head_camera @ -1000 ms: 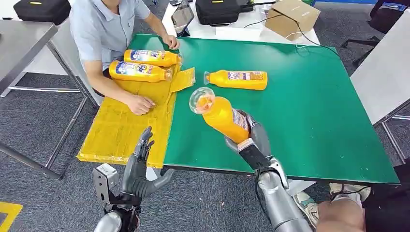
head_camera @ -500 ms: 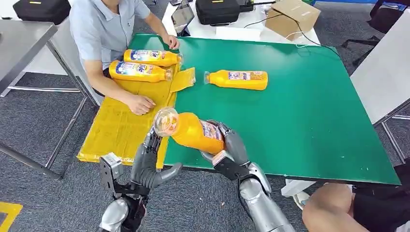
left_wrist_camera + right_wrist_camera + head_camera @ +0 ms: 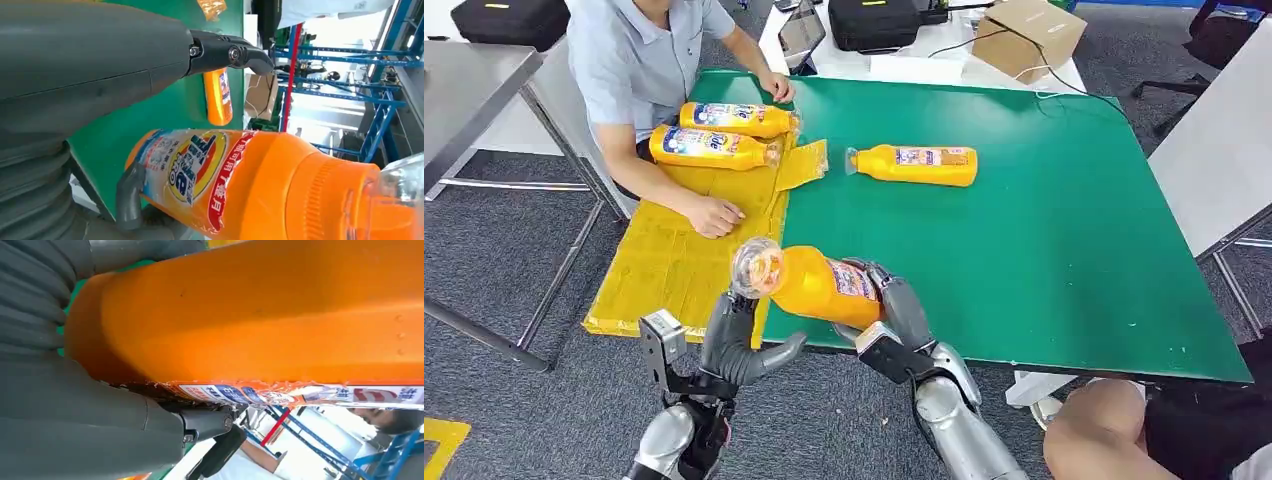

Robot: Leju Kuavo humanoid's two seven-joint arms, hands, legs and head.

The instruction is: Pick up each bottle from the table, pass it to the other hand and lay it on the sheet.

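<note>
**Two bottles laid, one in mid-handover, one waiting**

Two orange detergent bottles [image 3: 724, 133] lie side by side at the far end of the yellow sheet [image 3: 664, 265], which hangs off the left edge of the green worktop [image 3: 1044, 240]. A seated person rests a hand [image 3: 714, 215] on the sheet just near them.

Below the sheet's near corner, the left hand [image 3: 736, 345] is raised with its fingers spread and thumb out, holding nothing; its fingertips reach up close under the cap end of the carried bottle [image 3: 809, 283]. Whether they touch it I cannot tell.

That bottle hangs over the near edge of the worktop, lying roughly level, clear cap toward the left hand. The right hand [image 3: 894, 310] grips it around the base end, fingers wrapped on the body; the right wrist view shows the orange body pressed against the palm.

Farther right, a fourth bottle [image 3: 914, 164] lies on its side toward the middle of the worktop's far half, untouched.

The step in hand, by my reading, is the pass between hands. The next move calls for the left hand to close firmly round the bottle's free upper body before the right lets go, then carry it over bare sheet. A smooth, heavy bottle may slip if release comes early.
</note>
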